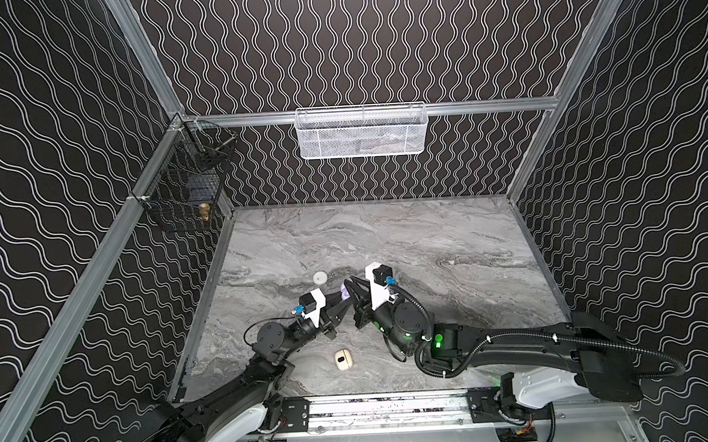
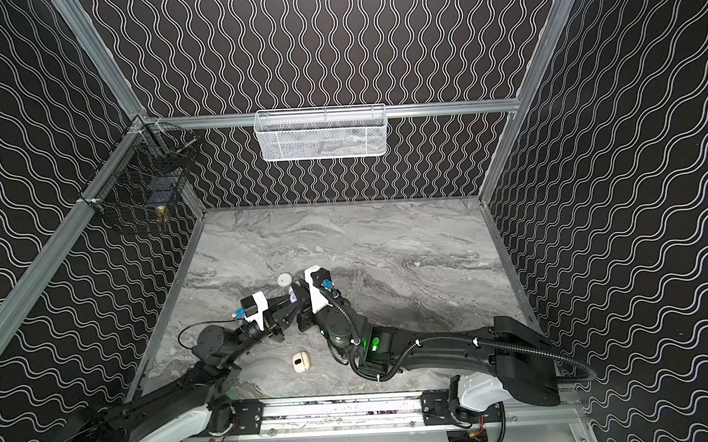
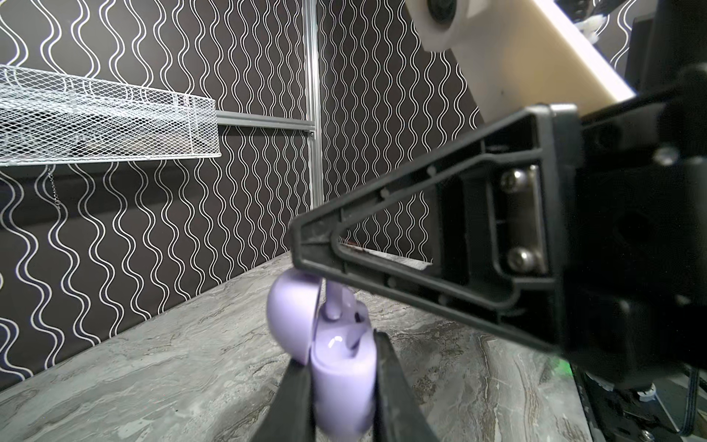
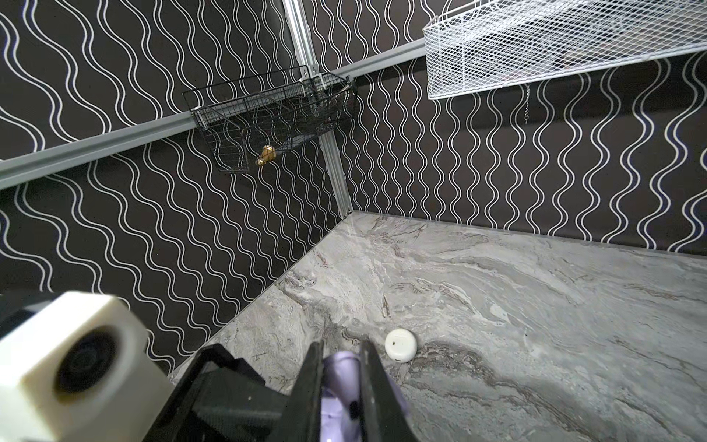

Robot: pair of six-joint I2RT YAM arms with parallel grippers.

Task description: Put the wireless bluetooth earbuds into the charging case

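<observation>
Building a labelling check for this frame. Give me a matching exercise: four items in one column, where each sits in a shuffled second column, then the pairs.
Items:
1. lilac case
2. lilac earbud
3. round white case
4. cream case

Places:
A. on the table, near side, in front of both grippers
B. pinched in the right gripper
C. on the table, beyond both grippers
D. clamped in the left gripper, lid open

Pairs: 1-D, 2-B, 3-C, 4-A

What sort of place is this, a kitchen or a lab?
Likely a robot test booth: patterned walls on an aluminium frame enclose a marble-look tabletop, with two robot arms on a front rail.
</observation>
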